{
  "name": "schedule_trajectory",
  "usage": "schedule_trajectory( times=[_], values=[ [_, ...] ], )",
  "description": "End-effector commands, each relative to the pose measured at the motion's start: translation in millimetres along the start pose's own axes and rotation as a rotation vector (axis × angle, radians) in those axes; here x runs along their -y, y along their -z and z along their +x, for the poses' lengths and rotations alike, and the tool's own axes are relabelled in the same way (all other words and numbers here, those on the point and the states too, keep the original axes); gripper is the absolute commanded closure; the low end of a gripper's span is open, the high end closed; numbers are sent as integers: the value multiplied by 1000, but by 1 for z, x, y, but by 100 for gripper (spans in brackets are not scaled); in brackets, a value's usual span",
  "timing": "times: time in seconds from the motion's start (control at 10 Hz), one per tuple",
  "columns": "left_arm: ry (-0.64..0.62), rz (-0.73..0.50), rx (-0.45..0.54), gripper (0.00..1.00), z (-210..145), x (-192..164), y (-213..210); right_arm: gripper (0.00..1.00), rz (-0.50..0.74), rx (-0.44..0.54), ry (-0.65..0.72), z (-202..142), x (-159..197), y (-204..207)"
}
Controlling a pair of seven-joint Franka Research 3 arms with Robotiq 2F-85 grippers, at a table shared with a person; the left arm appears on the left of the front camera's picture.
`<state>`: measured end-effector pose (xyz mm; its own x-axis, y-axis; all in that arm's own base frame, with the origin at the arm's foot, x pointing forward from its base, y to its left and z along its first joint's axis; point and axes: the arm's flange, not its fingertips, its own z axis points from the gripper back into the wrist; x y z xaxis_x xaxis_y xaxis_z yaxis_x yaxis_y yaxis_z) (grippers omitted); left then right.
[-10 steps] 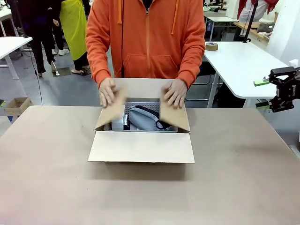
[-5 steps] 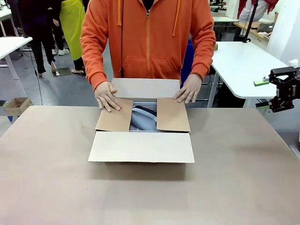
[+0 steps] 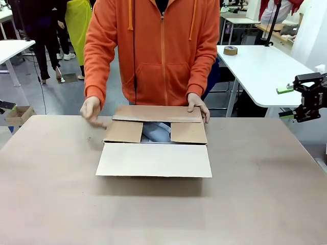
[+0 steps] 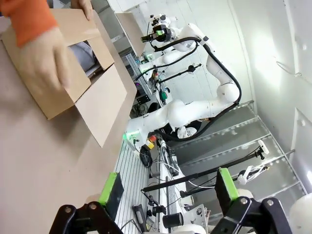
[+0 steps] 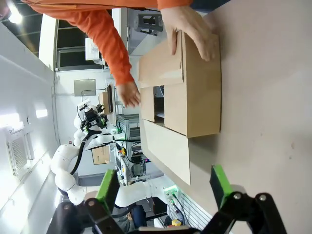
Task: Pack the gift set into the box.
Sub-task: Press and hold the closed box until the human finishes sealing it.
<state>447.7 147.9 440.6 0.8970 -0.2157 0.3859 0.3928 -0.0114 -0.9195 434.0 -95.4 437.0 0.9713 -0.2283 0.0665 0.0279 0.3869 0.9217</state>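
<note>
The brown carton stands mid-table with both side flaps and the far flap folded down; its near flap lies open toward me. Through the gap between the flaps a strip of the grey pouch shows; the tray and small white box are hidden. A person in orange rests one hand on the far flap, and the other hand hovers just left of the carton. My right gripper hangs open off the table's right edge, far from the carton. My left gripper is open and empty, with the carton well ahead.
A white table with a tape roll stands behind at the right. A small carton sits on the floor at the far left. Bare tabletop stretches in front of the carton.
The person has folded the far flap down over the two side flaps. One hand has slid off the carton to the left. My grippers have not moved.
</note>
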Motion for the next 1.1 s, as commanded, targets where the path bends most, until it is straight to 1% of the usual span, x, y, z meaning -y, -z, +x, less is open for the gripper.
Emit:
schedule_trajectory(
  times=[0.0, 1.0],
  values=[
    [-9, 4, -4, 0, -6, 1, 1, 0, -3, -7, -27, -1, 2, -2],
    [-9, 4, -4, 0, -6, 1, 1, 0, -3, -7, -27, -1, 2, -2]
  ],
)
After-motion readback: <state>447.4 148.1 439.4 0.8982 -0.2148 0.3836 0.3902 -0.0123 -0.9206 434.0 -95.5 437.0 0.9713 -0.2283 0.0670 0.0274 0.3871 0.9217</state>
